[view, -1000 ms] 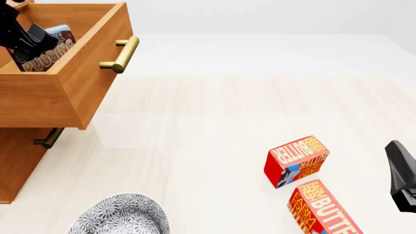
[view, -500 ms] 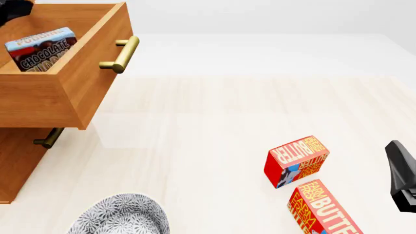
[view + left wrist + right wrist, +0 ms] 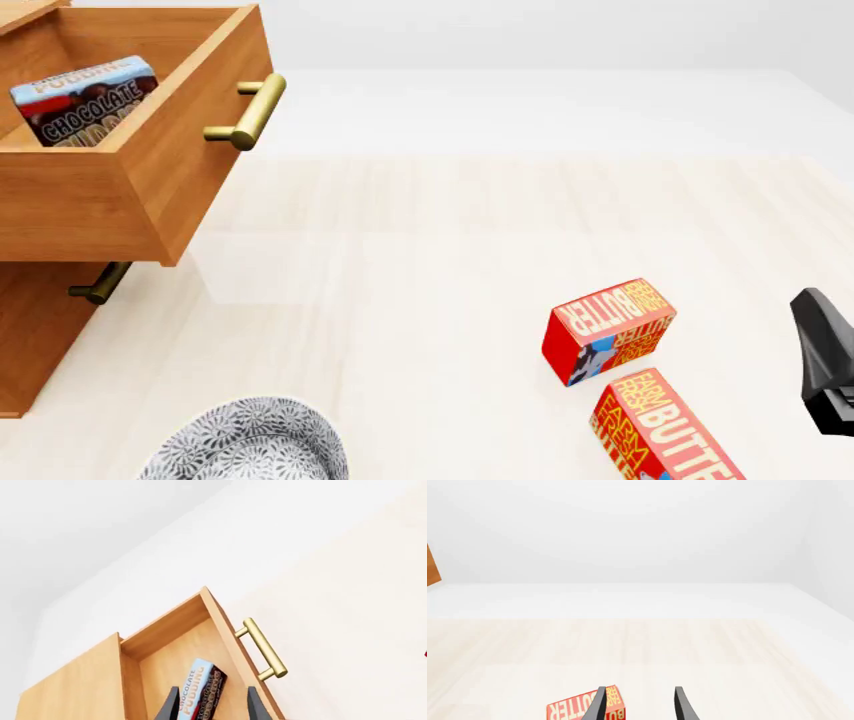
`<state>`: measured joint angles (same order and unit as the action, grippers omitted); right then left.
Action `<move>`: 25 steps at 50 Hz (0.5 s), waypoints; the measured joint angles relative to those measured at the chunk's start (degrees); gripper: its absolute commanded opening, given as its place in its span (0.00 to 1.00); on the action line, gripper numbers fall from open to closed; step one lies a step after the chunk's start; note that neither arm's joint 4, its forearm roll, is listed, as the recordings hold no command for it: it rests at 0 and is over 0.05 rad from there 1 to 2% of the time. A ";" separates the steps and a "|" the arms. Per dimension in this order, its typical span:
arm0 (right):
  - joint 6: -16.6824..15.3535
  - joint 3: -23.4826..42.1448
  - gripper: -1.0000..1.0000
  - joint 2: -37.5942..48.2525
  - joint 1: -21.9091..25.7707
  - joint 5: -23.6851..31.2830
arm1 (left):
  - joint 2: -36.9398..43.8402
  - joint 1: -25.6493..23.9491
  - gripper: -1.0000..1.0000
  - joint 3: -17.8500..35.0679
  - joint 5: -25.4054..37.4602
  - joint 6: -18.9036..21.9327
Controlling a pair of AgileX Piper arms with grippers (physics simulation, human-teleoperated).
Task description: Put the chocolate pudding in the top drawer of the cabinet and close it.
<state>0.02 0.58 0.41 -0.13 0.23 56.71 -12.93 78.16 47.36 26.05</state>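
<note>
The chocolate pudding (image 3: 86,100) leans inside the open top drawer (image 3: 160,190) of the cabinet (image 3: 34,340); it also shows in the left wrist view (image 3: 201,690). The drawer's brass handle (image 3: 248,112) faces right. My left gripper (image 3: 210,707) is open and empty above the drawer, apart from the pudding; it is out of the front view. My right gripper (image 3: 639,705) is open and empty at the table's right side (image 3: 825,360), near the butter boxes.
Two red-and-orange butter boxes (image 3: 610,330) (image 3: 663,430) lie at the front right. A patterned grey bowl (image 3: 247,440) sits at the front left. A lower drawer handle (image 3: 100,283) shows beneath the open drawer.
My left gripper let go of the pudding and rose out of the front view. The pudding now rests in the drawer. The right arm has not moved.
</note>
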 measured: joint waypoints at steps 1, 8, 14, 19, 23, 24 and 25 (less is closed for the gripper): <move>0.00 0.00 1.00 0.00 0.00 0.00 | -0.04 -0.37 1.00 0.22 0.21 -0.34; 0.00 0.00 1.00 0.00 0.00 0.00 | -0.28 -3.10 1.00 0.62 0.94 -2.42; 0.00 0.00 1.00 0.00 0.00 0.00 | -0.27 -5.31 1.00 -0.02 1.01 -3.88; 0.00 0.00 1.00 0.00 0.00 0.00 | -0.21 -6.93 1.00 -1.14 0.76 -4.97; 0.00 0.00 1.00 0.00 0.00 0.00 | -0.10 -8.13 1.00 -2.05 0.52 -5.81; 0.00 0.00 1.00 0.00 0.00 0.00 | -0.10 -8.40 1.00 -2.27 0.45 -5.97; 0.00 0.00 1.00 0.00 0.00 0.00 | -0.08 -8.72 1.00 -2.48 0.38 -6.14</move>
<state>0.02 0.58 0.41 -0.13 0.23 56.63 -21.65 75.68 47.74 19.91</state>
